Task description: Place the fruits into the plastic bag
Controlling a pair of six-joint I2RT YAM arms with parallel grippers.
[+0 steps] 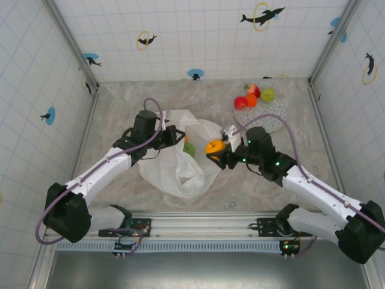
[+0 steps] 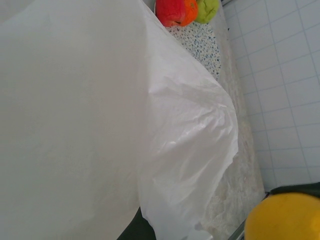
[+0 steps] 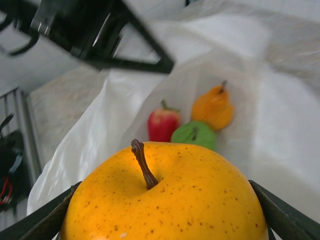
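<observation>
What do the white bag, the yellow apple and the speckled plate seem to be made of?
The bag looks like thin plastic film: translucent, softly wrinkled. The yellow apple is probably moulded plastic, smooth: even colour, neat dark specks, stiff brown stem. The plate is perhaps ceramic or melamine: white with blue-grey speckles, finish unclear.

Looked like a robotics lab test cell, not a home or kitchen. Left arm and right arm were bolted to an aluminium rail at the table edge, with cables looped off them and lit boards below. Walls were white grid panels in metal posts, marked with dolphin stickers. Glossy fruits sat on the table like staged props
</observation>
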